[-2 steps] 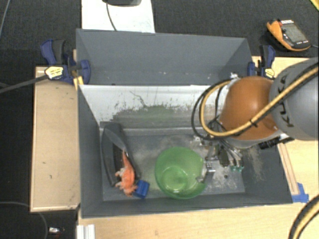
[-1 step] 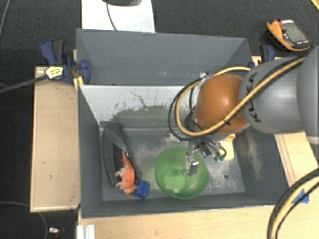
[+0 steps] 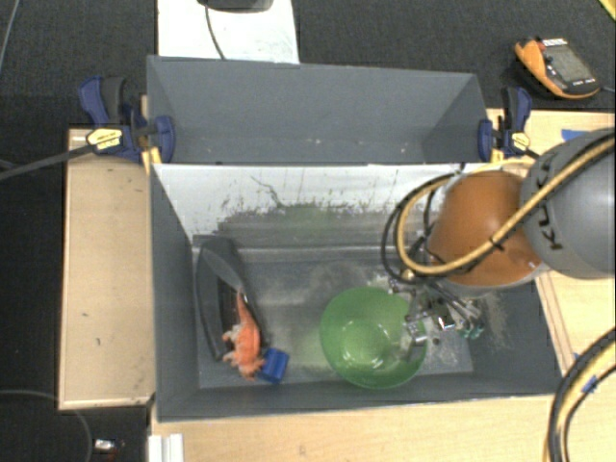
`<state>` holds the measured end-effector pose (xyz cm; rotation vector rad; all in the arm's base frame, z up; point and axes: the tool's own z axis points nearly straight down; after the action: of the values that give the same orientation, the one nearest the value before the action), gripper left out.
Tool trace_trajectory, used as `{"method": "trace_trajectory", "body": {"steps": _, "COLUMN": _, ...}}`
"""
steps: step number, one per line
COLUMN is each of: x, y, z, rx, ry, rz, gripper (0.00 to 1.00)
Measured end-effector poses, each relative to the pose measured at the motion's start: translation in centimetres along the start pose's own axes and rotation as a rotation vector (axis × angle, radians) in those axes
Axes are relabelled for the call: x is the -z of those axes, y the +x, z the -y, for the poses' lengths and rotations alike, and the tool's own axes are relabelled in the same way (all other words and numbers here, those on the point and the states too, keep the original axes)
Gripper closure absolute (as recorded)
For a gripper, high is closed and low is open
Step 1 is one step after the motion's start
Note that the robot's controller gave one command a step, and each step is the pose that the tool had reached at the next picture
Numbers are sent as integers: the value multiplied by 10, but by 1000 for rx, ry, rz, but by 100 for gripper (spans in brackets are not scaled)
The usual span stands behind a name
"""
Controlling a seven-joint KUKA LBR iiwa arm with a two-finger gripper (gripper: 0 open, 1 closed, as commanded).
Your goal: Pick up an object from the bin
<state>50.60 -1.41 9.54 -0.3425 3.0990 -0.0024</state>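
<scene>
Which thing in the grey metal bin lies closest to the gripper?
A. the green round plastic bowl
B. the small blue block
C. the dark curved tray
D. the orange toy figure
A: the gripper hangs at the right rim of the green round plastic bowl.

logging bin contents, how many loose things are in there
4: green bowl at front centre; dark curved piece along the left wall; orange toy beside it; blue block by the toy. The arm may hide others on the right.
</scene>
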Motion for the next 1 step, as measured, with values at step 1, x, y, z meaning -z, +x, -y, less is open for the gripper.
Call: {"method": "trace_trajectory", "body": {"steps": 1, "x": -13, "y": -28, "z": -25, "rx": 81, "ry": -4, "rz": -8, "gripper": 0}}
